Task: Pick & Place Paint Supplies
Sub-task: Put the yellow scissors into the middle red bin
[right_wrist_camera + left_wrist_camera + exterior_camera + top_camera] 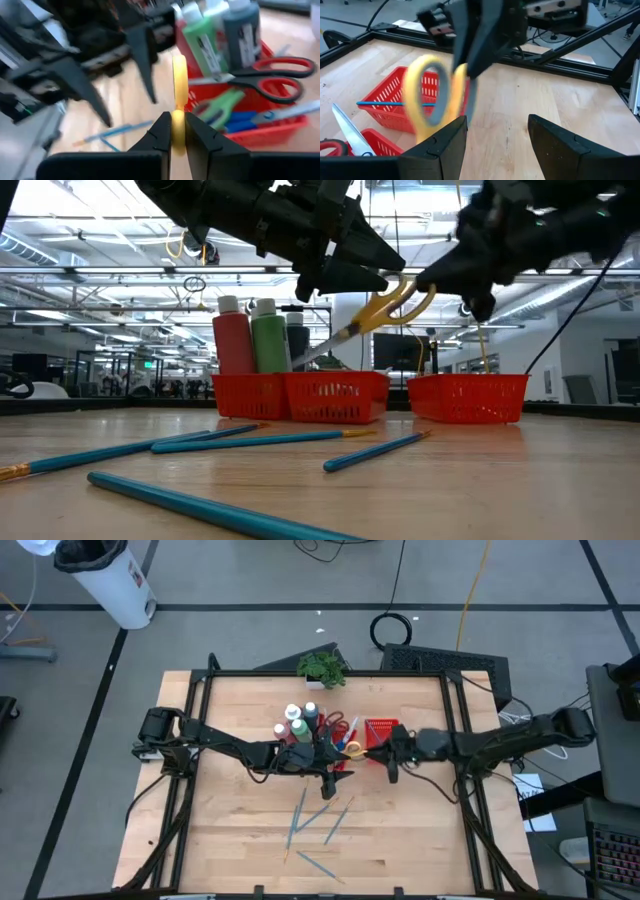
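- Right gripper (172,131) pinches the handle of the yellow scissors (179,85), its fingers closed on the loop, holding them in the air above the table (400,830).
- Left gripper (497,131) hangs just beside the scissors with fingers apart, gripping nothing.
- Paint bottles (252,335) and red scissors (272,77) sit in a red mesh tray (300,395).
- Brushes (315,825) lie loose on the wood nearer the front edge.
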Robot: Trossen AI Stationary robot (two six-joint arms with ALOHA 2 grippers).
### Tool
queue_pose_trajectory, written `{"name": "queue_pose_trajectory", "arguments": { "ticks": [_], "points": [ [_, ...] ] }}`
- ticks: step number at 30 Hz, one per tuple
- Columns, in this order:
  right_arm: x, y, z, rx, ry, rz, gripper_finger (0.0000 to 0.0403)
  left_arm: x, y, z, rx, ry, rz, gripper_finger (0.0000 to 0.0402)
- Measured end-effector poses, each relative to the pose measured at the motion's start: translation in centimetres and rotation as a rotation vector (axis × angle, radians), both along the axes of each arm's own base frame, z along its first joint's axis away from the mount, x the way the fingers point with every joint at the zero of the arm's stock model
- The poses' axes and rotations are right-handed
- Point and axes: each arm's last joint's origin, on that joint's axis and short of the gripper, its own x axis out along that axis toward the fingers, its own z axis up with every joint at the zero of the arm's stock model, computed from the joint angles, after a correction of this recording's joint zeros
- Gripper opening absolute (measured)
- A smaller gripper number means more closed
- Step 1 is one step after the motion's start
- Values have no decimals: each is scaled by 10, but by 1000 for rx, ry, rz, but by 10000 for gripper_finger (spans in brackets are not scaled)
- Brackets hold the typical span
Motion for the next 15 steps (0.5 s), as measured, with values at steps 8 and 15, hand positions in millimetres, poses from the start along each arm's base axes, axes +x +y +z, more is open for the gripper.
{"name": "queue_pose_trajectory", "arguments": {
  "ticks": [8, 15],
  "points": [
    [10, -25, 57, -66, 276, 36, 17, 0, 0, 0, 0, 0, 0, 218],
    [11, -52, 101, -41, 384, 77, 17, 0, 0, 0, 0, 0, 0, 218]
  ]
}}
